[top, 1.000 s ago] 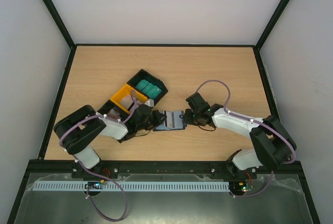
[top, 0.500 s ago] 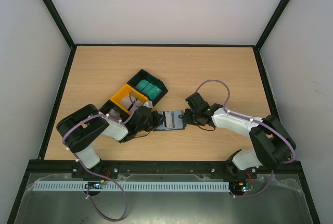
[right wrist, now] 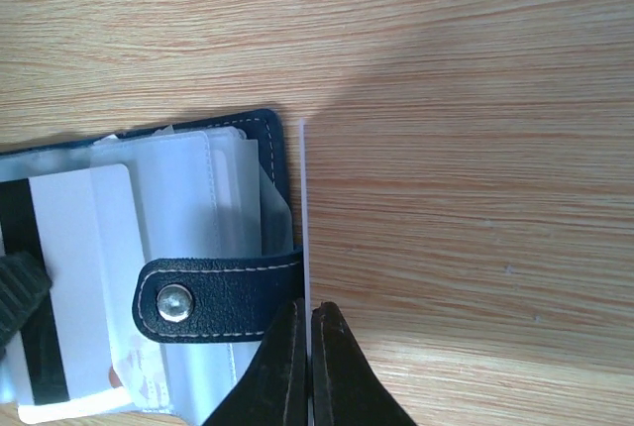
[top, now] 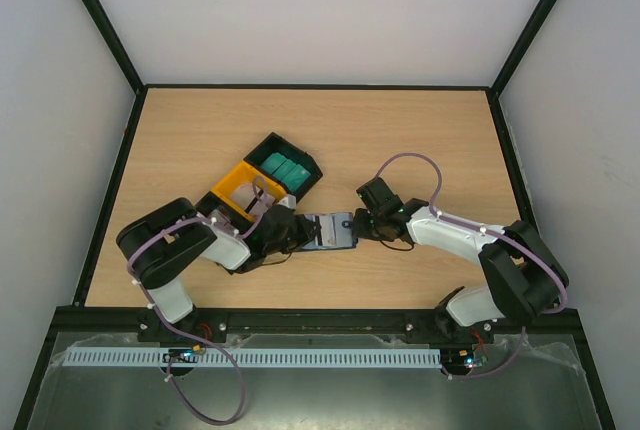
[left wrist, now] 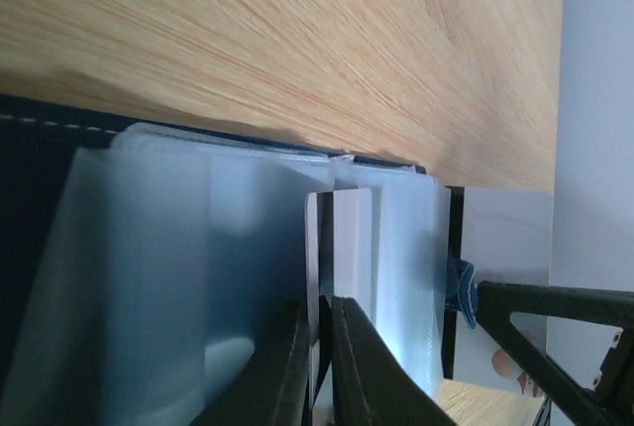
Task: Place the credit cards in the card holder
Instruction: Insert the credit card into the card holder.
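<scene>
Easing open around the edge of a white card (left wrist: 342, 238), the left gripper (left wrist: 319, 312) has its jaws only slightly apart. The card's far end sits among the clear sleeves (left wrist: 198, 277) of the card holder (right wrist: 282, 173), which lies open on the counter (top: 400, 130) between the two arms. The right gripper (right wrist: 307, 322) is closed tight on a second card (right wrist: 305, 208), held edge-on and upright just beside the holder's right rim.

The step in hand looks like seating the left card in a sleeve. The next move probably calls for finishing the release, then backing the left gripper away. The left card (right wrist: 84, 277) is striped. The snap tab (right wrist: 223, 292) lies across the sleeves and could snag a card. The tray (top: 240, 182) behind the left arm holds teal cards (top: 285, 168).
</scene>
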You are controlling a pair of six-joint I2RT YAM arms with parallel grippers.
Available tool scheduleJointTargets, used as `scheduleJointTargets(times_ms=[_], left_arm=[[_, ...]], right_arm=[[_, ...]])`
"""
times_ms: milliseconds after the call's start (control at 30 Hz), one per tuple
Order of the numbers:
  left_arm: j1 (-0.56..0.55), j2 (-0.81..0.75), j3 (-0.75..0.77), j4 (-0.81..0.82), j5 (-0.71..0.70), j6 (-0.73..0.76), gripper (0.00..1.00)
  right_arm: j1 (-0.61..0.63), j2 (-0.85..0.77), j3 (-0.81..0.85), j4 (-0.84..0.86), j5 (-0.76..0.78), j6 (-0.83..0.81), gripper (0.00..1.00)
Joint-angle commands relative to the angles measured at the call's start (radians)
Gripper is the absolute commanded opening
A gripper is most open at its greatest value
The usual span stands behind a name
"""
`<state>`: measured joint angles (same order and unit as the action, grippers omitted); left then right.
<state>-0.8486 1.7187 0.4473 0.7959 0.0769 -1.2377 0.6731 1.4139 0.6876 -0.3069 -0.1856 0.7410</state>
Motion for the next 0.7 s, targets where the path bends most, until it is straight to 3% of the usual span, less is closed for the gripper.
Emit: scheduleJointTargets(times_ms=[0, 433, 533, 667], left_arm=[[-0.037, 0.036, 0.024, -0.091, -0.007, 0.032, 0.1], [-0.072, 0.039, 0.135, -0.255, -0.025, 0.144, 0.23], [-0.091, 0.034, 0.186, -0.355, -0.072, 0.156, 0.25], [-0.112, 0.019, 0.25, -0.507, -0.133, 0.174, 0.36]], right_arm=[[-0.004, 0.023, 0.015, -0.023, -0.016, -0.007, 0.02], [-0.003, 0.027, 0.013, -0.021, -0.017, -0.008, 0.02], [-0.003, 0.024, 0.013, -0.023, -0.01, -0.011, 0.02], [-0.003, 0.016, 0.014, -0.035, 0.024, -0.005, 0.02]])
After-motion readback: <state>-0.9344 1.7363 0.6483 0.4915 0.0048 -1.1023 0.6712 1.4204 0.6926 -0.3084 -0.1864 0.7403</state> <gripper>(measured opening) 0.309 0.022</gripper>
